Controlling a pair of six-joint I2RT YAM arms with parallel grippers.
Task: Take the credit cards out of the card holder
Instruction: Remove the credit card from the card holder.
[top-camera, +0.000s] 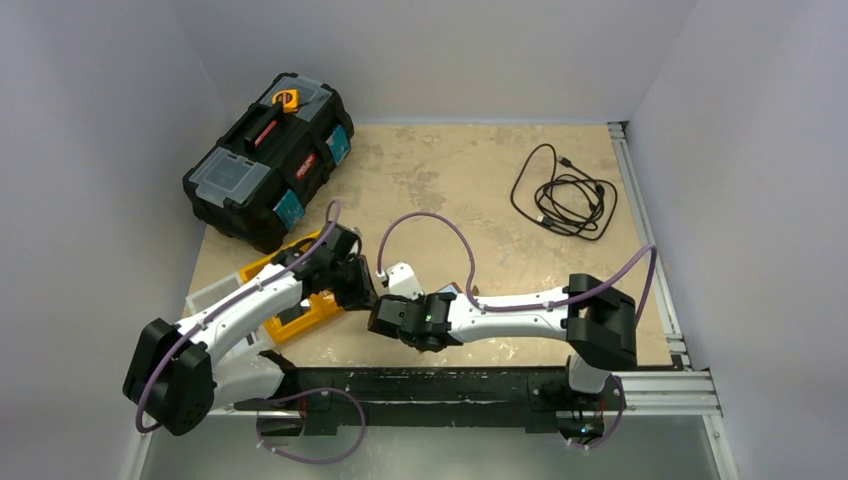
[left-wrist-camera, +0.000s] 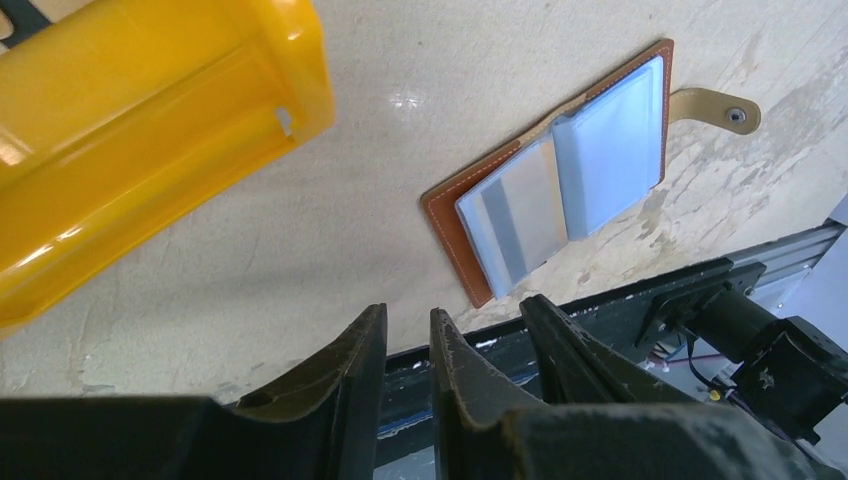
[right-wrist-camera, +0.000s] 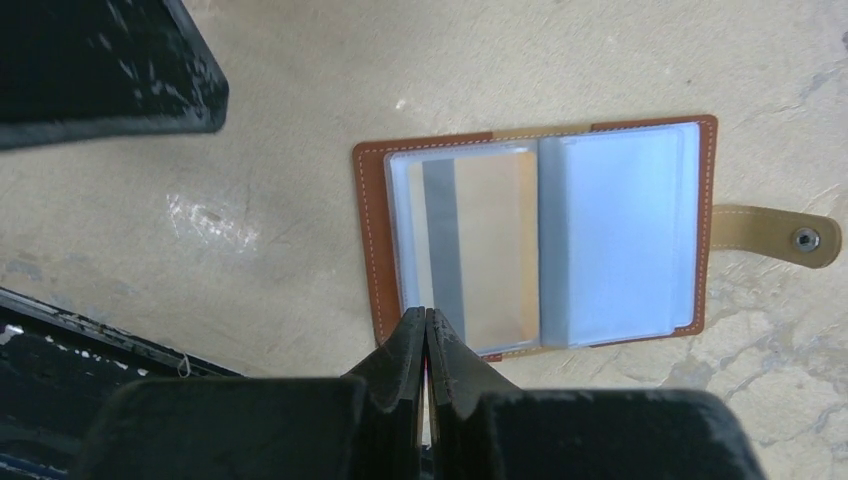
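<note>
Right claw (right-wrist-camera: 425, 312) is pinched fully closed, tips right at the open card holder's (right-wrist-camera: 540, 240) near edge, can't tell if it's actually got anything. Left claw (left-wrist-camera: 405, 318) is cracked open a bit, empty. Toolbox (top-camera: 268, 160) sits in the far-left corner and the orange tray (left-wrist-camera: 150, 130) front-left. The holder's flat by the surface's (top-camera: 460, 170) near edge, with a card (right-wrist-camera: 465, 250) tucked inside.

Ahead of me on the left, a black toolbox (top-camera: 268, 160) sits at the beige table's (top-camera: 470, 170) far corner. A coiled black cable (top-camera: 565, 195) lies far right. An orange tray (top-camera: 312, 314) sits nearer, beside a clear bin (top-camera: 212, 296).
</note>
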